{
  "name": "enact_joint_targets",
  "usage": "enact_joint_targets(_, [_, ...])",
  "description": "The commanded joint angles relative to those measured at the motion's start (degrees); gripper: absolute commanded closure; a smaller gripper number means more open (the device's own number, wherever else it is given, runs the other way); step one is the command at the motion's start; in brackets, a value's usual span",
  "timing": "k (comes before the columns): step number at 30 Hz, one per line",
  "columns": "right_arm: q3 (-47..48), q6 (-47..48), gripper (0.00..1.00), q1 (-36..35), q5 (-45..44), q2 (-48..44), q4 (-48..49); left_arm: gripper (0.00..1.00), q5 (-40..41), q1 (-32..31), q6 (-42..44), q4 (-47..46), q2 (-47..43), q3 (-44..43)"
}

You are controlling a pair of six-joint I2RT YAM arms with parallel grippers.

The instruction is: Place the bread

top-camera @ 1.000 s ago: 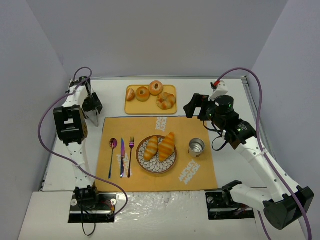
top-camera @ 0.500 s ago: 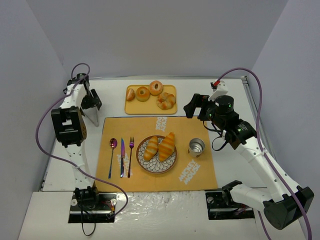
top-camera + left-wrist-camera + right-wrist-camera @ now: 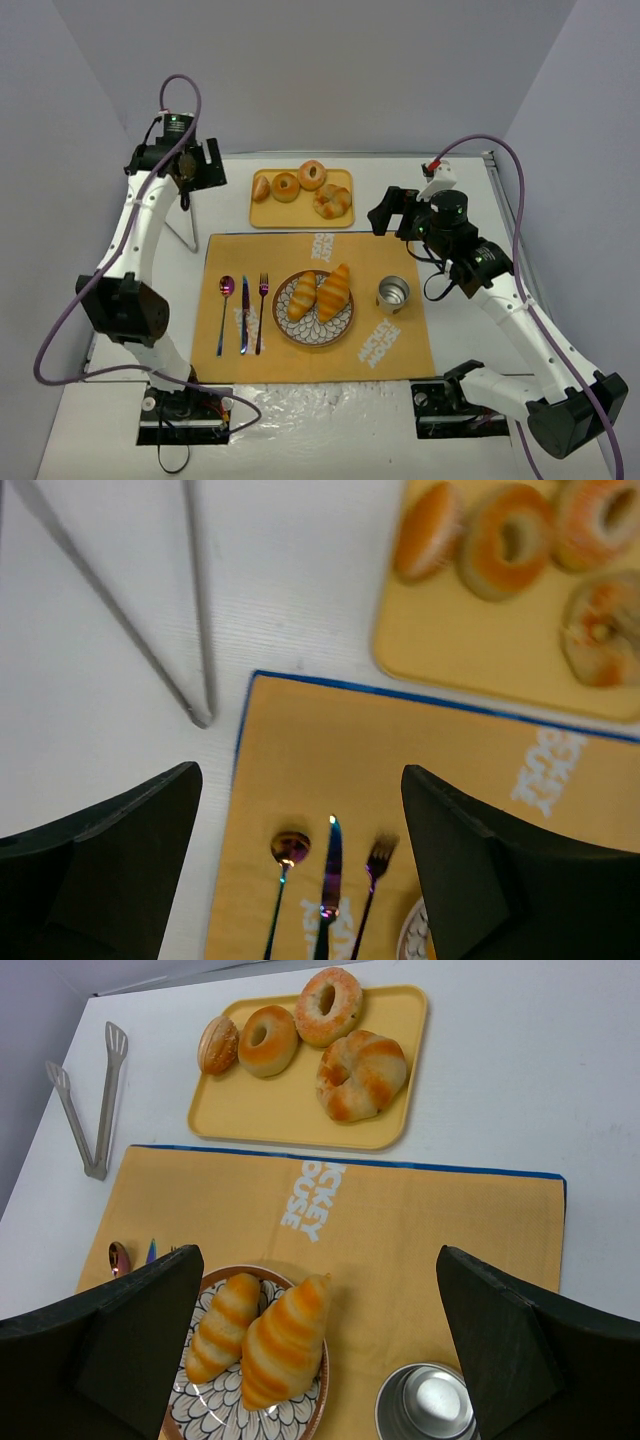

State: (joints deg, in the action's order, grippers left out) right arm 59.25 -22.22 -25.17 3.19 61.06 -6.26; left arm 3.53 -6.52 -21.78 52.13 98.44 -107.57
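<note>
The white table (image 3: 470, 190) is carrying everything, with both arms reaching over it from the near edge. The left arm is standing tall at the far left, and the left gripper (image 3: 185, 168) is hanging high above the table's far-left corner. In its wrist view the two dark fingers (image 3: 100, 860) are standing wide apart, gripping nothing and touching nothing, with only the mat and the cutlery showing far below the gap. The right gripper (image 3: 385, 215) is hovering over the far right edge of the orange placemat (image 3: 230, 255). Its fingers (image 3: 90, 1350) are likewise spread wide, empty and clear of everything beneath them.

The placemat is lying in the middle of the table. Just beyond it, a yellow tray (image 3: 270, 218) is holding two ring-shaped bagels (image 3: 286, 187), a knotted bun (image 3: 332, 201) and a small roll (image 3: 261, 188). A patterned plate (image 3: 278, 322) is sitting at the mat's centre, and the bread (image 3: 333, 292) is lying on it: two striped golden rolls side by side and touching, the larger on the right. A metal cup (image 3: 393, 294) is standing upright just to the right of the plate. Metal tongs (image 3: 185, 235) are lying on the bare table left of the mat. A spoon (image 3: 225, 312), a knife (image 3: 243, 318) and a fork (image 3: 262, 310) are lying in a row on the mat, left of the plate.
</note>
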Motion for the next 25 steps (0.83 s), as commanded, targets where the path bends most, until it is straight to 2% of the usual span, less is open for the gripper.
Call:
enact_joint_targets(1, [1.5,0.72,0.0,-0.23,-2.16,-1.24,3.63,0.22,-3.17,-9.01,5.64,-1.27,-10.02,3.93])
enact_joint_targets(4, [1.82,0.49,0.0,-0.28,-2.68,-1.38,3.54,0.22,-9.46,-15.55,7.62,-6.61,-16.49,10.94])
enact_joint_targets(9, [2.1,-0.12,0.0,-0.32,-3.02,-1.75,3.34,0.22,-15.66,-18.71,8.12,-15.98,-22.34,22.7])
enact_joint_targets(17, [1.93,-0.46,0.0,-0.31,-3.21,-1.29,3.27,0.22,-19.65,-19.93,7.88,-19.4,-23.56,27.04])
enact_joint_targets(25, [2.3,-0.64,0.0,-0.23,-5.37,-1.2,3.07,0.22,-20.04,-19.95,7.8,-20.31,-23.98,28.27])
